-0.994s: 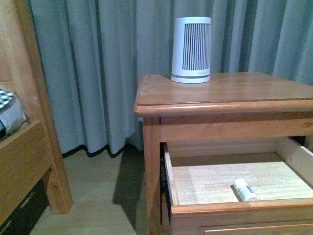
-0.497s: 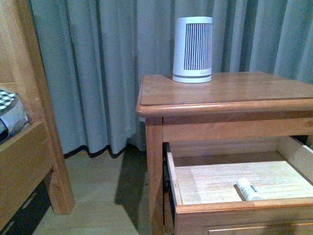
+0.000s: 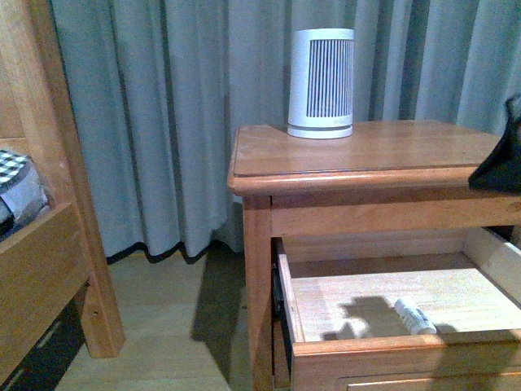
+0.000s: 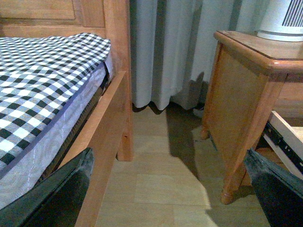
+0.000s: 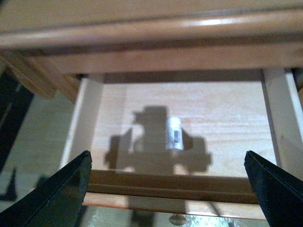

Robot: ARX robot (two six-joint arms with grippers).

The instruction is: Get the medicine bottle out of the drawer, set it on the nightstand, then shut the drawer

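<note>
Medicine bottle [image 5: 175, 134] lies on its side on the floor of the open drawer [image 3: 391, 346], just behind the front wall. Right tool [image 5: 166, 153] hangs above it, jaws wide, empty; left tool [image 4: 168, 152] also wide and empty, low beside the bed [image 4: 47, 94]. Risk: one-sided contact could set the round body rolling, and the front wall may foul the tool's near side. Long axis runs roughly front-to-back, slightly skewed; cap seemingly toward the back.

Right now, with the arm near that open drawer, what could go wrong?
The medicine bottle lies on its side, so it might roll when the open right gripper closes. It sits close to the front wall of the drawer, which a finger could knock. Lifting out, the arm could bump the overhanging top of the nightstand.
</note>
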